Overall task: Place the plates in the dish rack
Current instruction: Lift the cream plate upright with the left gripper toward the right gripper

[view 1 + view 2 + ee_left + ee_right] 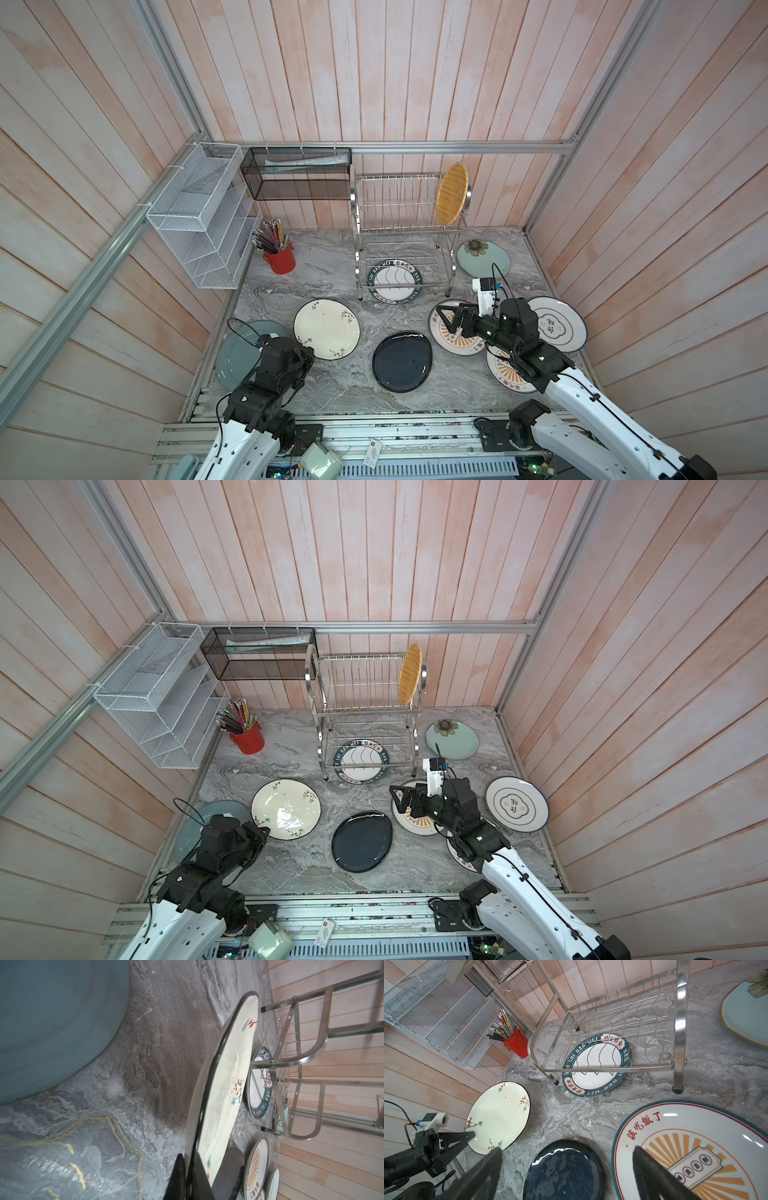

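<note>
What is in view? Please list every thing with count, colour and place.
dish rack: 1, steel, back of table
woven plate: 1, yellow, upright in rack's upper tier
lettered plate: 1, white, green rim, on table under rack
floral plate: 1, cream, left of centre
glossy plate: 1, black, front centre
plain plate: 1, grey-teal, front left
flower plate: 1, mint, right of rack
sunburst plates: 2, white-orange, front right
ringed plate: 1, white, blue rings, far right
pencil cup: 1, red, left of rack
mesh organiser: 1, white, left wall
mesh basket: 1, black, back wall
table: 1, grey marble, under everything
left pincer: 1, black, shut on floral plate
right pincer: 1, black, open above a sunburst plate
</note>
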Robot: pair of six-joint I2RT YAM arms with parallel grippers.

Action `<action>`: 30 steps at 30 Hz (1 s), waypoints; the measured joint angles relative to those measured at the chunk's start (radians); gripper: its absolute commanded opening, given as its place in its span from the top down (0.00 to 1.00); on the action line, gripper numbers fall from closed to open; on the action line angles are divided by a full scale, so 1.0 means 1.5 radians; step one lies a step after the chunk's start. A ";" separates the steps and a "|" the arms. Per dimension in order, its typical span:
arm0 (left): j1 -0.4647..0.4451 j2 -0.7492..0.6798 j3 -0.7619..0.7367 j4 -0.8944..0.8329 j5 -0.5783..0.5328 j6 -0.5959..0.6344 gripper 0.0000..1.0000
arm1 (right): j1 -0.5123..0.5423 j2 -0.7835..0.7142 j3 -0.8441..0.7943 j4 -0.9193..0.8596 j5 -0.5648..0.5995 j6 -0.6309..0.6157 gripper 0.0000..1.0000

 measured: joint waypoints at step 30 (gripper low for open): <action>-0.038 0.160 0.106 0.294 0.355 0.111 1.00 | 0.048 0.182 0.072 0.175 -0.221 0.080 0.29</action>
